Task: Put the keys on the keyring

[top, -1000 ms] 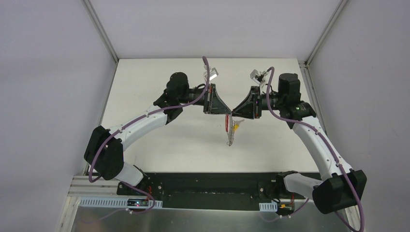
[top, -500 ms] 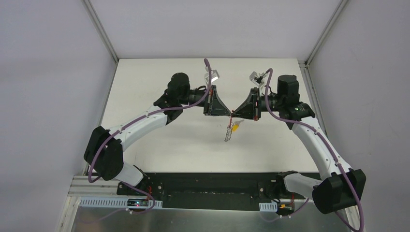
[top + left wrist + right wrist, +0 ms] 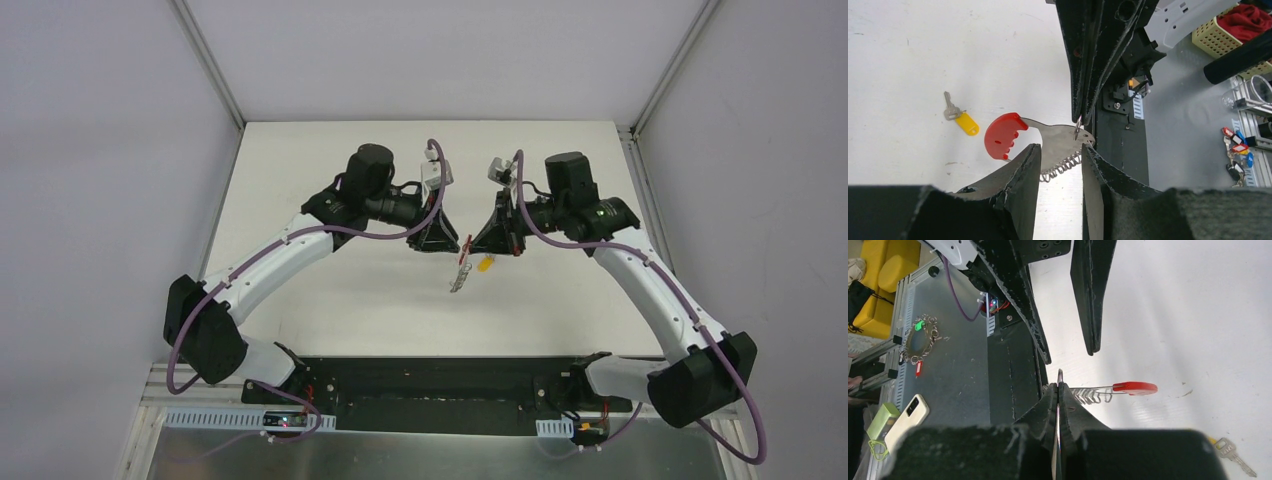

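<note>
Right gripper point(image 3: 1059, 389) pinched shut on keyring point(image 3: 1105, 390), which hangs clear of table point(image 3: 908, 55). Left gripper point(image 3: 1060, 152) spread, grasping nothing (coil hangs beyond its fingertips). Key point(image 3: 960, 118) lies flat below, off the ring, head end toward left gripper, the free one.

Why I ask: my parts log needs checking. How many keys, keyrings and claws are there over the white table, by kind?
Small silver metal key with a yellow plastic head: 1
Metal keyring with a red plastic tab and silver coil: 1
Black two-finger claws: 2, left claw open, right claw shut on the keyring
Total: 4
</note>
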Available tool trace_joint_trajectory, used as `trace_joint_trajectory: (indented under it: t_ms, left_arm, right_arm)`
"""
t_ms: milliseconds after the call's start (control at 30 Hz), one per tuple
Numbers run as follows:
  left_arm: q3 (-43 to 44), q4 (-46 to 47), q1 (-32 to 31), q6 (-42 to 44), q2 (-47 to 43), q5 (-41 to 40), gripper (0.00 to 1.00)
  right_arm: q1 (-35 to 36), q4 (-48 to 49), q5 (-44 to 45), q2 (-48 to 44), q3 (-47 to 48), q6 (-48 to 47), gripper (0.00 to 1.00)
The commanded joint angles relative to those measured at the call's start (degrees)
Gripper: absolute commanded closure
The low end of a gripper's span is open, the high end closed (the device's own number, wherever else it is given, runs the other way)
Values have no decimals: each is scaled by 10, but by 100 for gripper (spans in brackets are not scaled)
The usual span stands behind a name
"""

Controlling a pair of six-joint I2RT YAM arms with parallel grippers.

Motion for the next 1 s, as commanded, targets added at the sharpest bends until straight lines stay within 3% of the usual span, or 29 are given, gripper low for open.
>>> trace_joint_trajectory:
  t_ms: [0,433,767,967]
  left_arm:
    - [17,-36,-1,71,-17,10,64]
    - [35,-38,-21,89,11,29,69]
    - [38,-39,-27,89,20,30,82]
    - [43,-38,-32,84,27,33,100]
  right_arm:
    - [10,-26,12,12,34,-30,100]
    - [23,-26,6,32,37,-24,100]
    - [24,-17,2,28,29,-20,100]
    - [23,-12,2,29,28,-16,100]
